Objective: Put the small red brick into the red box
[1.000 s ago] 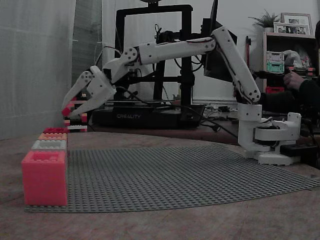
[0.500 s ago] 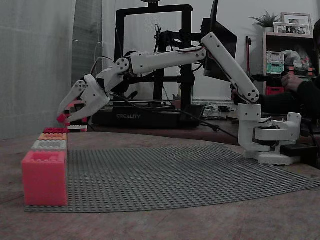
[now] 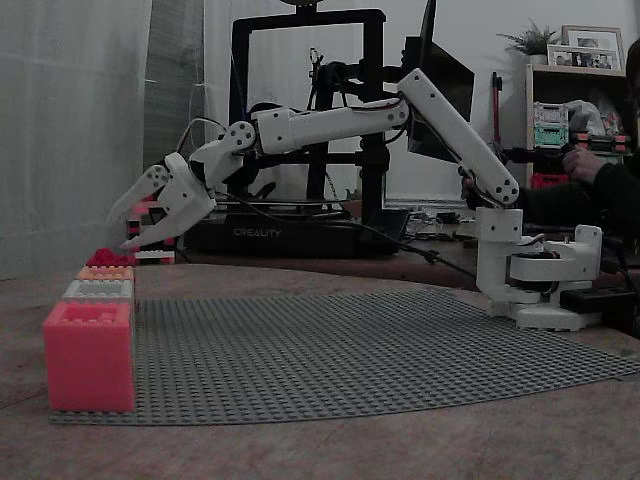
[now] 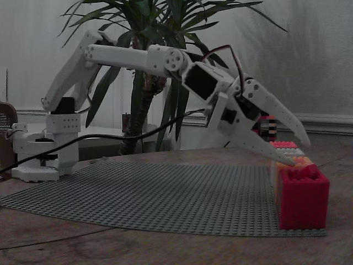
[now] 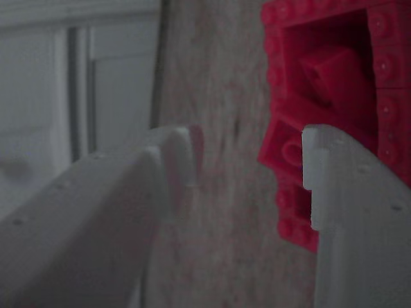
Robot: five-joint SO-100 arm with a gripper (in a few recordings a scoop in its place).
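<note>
The small red brick (image 5: 334, 70) lies tilted inside the red box (image 5: 282, 147), free of the fingers. In a fixed view it shows as a small bump (image 3: 103, 254) on the low crimson box (image 3: 112, 261), the farthest in a row of boxes. From the other side, the red box (image 4: 303, 201) is nearest and the brick (image 4: 300, 173) pokes over its rim. My white gripper (image 3: 119, 230) (image 4: 298, 153) (image 5: 250, 167) hangs open just above the box, its jaws spread with nothing between them.
The row also holds a pale orange box (image 3: 105, 273), a grey box (image 3: 98, 290) and a large pink-red cube (image 3: 88, 355) on the grey studded baseplate (image 3: 350, 350). A red-and-black brick tower (image 3: 150, 235) stands behind. A person's arm (image 3: 600, 180) shows at the right.
The arm has reached down and left over the row's far end. The gripper, shut on the small red brick before, has opened and the brick now rests in the red box.
</note>
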